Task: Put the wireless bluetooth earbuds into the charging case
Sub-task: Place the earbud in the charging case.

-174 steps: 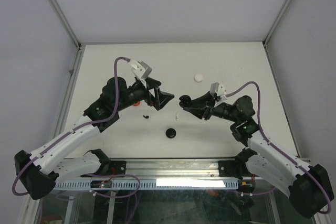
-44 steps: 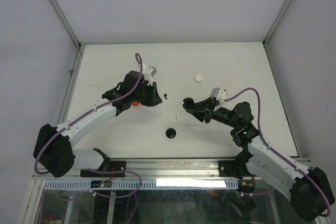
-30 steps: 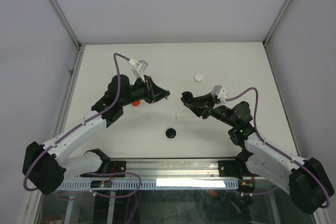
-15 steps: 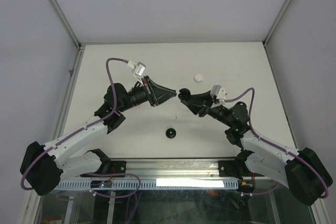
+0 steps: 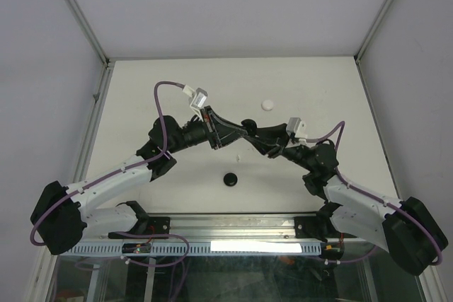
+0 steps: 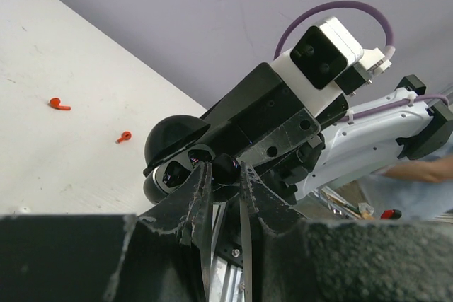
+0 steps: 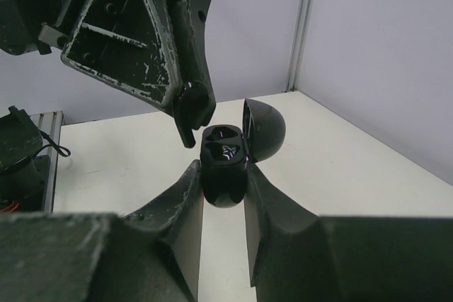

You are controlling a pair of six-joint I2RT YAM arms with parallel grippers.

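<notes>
Left of the charging case (image 7: 225,175), seen from the left wrist, two red earbuds (image 6: 60,105) lie loose on the table (image 5: 311,90), well apart from the case, so those are not yet stowed. Next comes the left gripper (image 6: 221,175), raised off the table. Its fingers are drawn nearly together and seem to pinch a black earbud (image 7: 190,122), whose stem hangs just beside the case's open wells, not inside them. The case is in mid-air with its lid tipped back. The right gripper (image 7: 224,192) clamps it by the body, one finger on each side. I can't tell whether either well already holds a bud.

A white earbud (image 5: 239,155) lies on the table just near of the case, a black disc (image 5: 229,179) nearer again, and a white disc (image 5: 267,105) beyond the case to its right. I'd say this is the seating step for one bud, with most of the job left.
</notes>
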